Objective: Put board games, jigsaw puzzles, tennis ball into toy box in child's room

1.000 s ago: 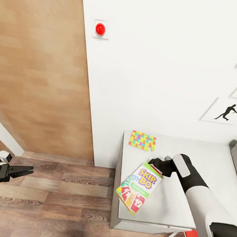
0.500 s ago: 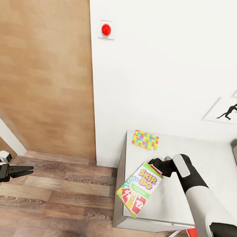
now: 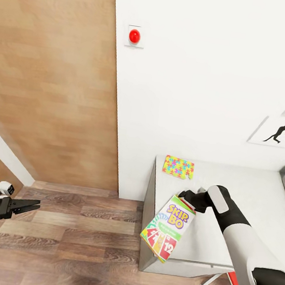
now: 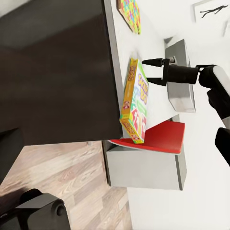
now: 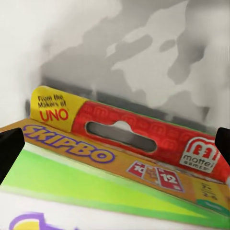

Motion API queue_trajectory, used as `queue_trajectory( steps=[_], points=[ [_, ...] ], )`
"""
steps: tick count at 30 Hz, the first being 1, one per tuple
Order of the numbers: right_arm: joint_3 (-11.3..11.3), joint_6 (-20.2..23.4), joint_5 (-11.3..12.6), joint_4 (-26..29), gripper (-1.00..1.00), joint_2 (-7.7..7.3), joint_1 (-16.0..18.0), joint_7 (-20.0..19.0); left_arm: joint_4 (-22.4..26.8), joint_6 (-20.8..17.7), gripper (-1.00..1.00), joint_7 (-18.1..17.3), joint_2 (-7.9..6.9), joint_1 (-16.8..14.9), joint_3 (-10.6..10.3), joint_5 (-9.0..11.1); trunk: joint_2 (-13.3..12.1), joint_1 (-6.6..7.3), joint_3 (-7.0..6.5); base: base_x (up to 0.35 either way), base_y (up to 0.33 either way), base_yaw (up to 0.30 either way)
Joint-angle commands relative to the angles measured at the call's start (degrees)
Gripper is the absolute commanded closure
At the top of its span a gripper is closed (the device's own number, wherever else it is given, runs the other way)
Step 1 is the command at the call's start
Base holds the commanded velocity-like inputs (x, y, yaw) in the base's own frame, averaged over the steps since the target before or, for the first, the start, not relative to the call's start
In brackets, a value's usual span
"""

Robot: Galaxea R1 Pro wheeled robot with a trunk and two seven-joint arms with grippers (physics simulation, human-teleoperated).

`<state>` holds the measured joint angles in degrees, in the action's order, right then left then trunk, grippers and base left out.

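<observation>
**Skip-Bo box gripped at the tabletop's near corner**

White wall (image 3: pixel 206 79) with a round red button (image 3: pixel 134 35) and framed dark figure prints (image 3: pixel 278 132) backs a pale grey tabletop (image 3: pixel 245 190) above a wood-plank floor (image 3: pixel 78 238). A jigsaw puzzle (image 3: pixel 178 166) of yellow, green, pink and blue pieces lies flat near the wall. Nearer, the right end effector (image 3: pixel 188 197) holds the top edge of a green, yellow and red board game (image 3: pixel 168 226); its fingers sit on either side of that edge. The box tilts, its lower end past the tabletop's edge. Well apart, over the floor, the left end effector (image 3: pixel 30 205) carries nothing, fingers spread open. A red chair seat (image 4: pixel 163 138) sits under the tabletop.
</observation>
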<state>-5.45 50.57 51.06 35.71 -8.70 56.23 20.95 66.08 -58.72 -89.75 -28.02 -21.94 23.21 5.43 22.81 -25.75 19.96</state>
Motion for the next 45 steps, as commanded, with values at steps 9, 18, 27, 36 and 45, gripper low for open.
queue_trajectory(
  steps=[9, 18, 27, 36, 45],
  points=[
    [-0.32, -0.02, 0.62, 0.26, -1.0, -0.12, 0.03, 0.58, 0.02, -0.61, -1.0, -0.25, -0.02, -0.03, 0.01, -0.06, 0.11, -0.03, 0.1, -0.004, 0.002, 0.0],
    [-0.29, -2.08, -0.33, 0.64, -1.0, -0.55, -0.06, 0.59, 0.02, -0.61, -1.0, -0.25, -0.02, -0.03, 0.0, -0.06, 0.11, -0.03, 0.1, 0.0, 0.0, 0.0],
    [0.45, -3.29, -0.44, 10.29, -1.0, -1.14, -0.77, 0.62, 0.02, -0.61, -1.0, -0.25, -0.02, -0.02, 0.06, -0.06, 0.11, -0.03, 0.1, 0.0, 0.0, 0.0],
    [1.83, -2.77, -0.22, 18.8, -1.0, -1.31, -1.03, 0.63, 0.02, -0.61, -1.0, -0.25, -0.17, -0.03, 0.08, -0.06, 0.11, -0.03, 0.1, 0.0, 0.0, 0.0],
    [7.29, 7.38, 3.8, 30.56, -1.0, -4.4, -5.56, -0.46, 0.02, -0.61, -1.0, -0.25, -0.09, -0.03, 0.08, -0.06, 0.11, -0.03, 0.1, 0.0, 0.0, 0.0]
  ],
)
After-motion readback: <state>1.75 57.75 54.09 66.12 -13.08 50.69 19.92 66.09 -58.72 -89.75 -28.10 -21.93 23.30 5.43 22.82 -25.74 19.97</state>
